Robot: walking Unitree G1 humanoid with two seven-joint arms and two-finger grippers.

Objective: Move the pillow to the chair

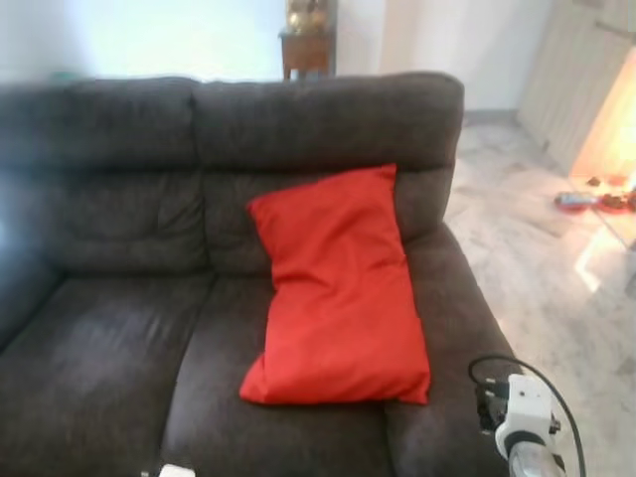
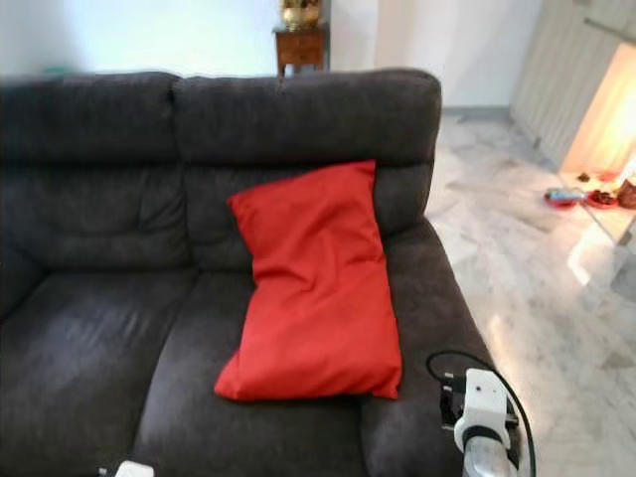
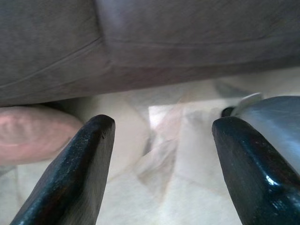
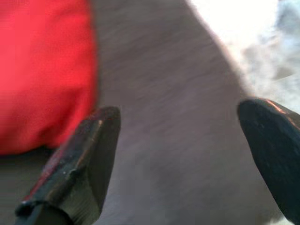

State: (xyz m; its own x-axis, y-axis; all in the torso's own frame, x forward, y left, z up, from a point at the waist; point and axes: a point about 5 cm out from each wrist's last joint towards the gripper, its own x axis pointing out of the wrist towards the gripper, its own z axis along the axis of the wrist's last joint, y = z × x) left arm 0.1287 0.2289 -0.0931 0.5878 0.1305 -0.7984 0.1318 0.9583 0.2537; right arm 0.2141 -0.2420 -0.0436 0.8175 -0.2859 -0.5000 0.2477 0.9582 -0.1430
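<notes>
Pillow (image 1: 338, 288): red, on the right seat of the dark grey sofa (image 1: 109, 328), top edge propped against the backrest, lower edge flat on the cushion, right side tucked along the armrest (image 1: 452, 308). Leaning like that because the backrest takes its weight; soft, so likely to sag and fold when lifted from one edge.

Right arm (image 1: 527, 417) raised at the lower right of the head views, just beside the armrest front. Right gripper (image 4: 187, 154) spread wide, nothing between the fingers; wrist view blurred but looks down on the armrest fabric with the pillow's red edge close beside one finger (image 4: 79, 164). Positioned for an approach from the armrest side, not yet touching the pillow.

Left gripper (image 3: 164, 159) also spread wide, empty. Low, pointed at pale floor (image 3: 154, 187) beneath the sofa's front edge. On the move. Pinkish blurred shape (image 3: 33, 136) beside one finger: cannot tell what.

No chair visible from here. Wooden side table (image 1: 306, 50) behind the sofa, marble floor (image 1: 537, 229) off to the right.

Judgement: pre-grasp stage, nothing moved yet. Next step probably needs a deep pinch on the near corner or right edge. Risk: thin fabric pinch slipping, or pillow dragging against the armrest on the lift.
</notes>
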